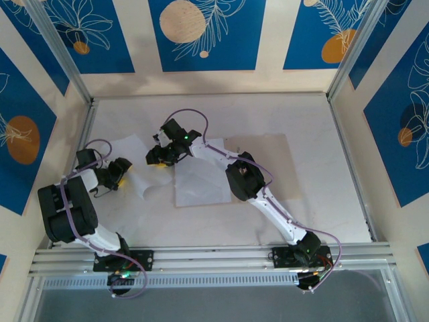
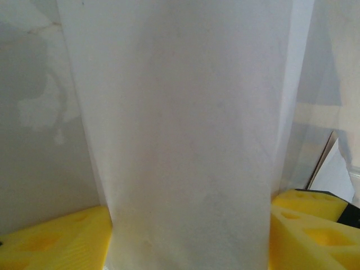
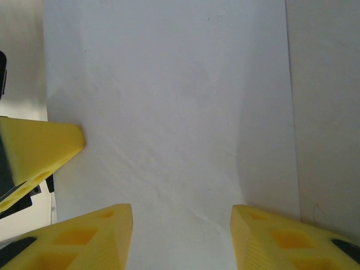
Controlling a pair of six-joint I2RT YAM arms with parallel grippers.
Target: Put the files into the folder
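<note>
Jaws on the right gripper stand apart with nothing between them, tips low over a white sheet. Touching it or just clear, I cannot tell. At nine o'clock of that wrist view a third yellow finger pokes in, most likely one of the left gripper.

On that gripper, the fingers flank a raised band of the same white sheet that fills the gap. Whether they pinch it or merely straddle it is not clear.

From above, this sheet curls up off the table at about nine o'clock. A second, flat white sheet sits near centre, at the nine-o'clock edge of the tan folder; overlapping it or tucked in, hard to say. The folder lies at three o'clock of the right gripper, partly under the right arm.

My read: this is the gathering step, one sheet half lifted and neither clearly filed. The next move calls for a firm pinch on the curled sheet. Then comes a low carry toward three o'clock, with the right gripper pinning the flat sheet or lifting the cover.
</note>
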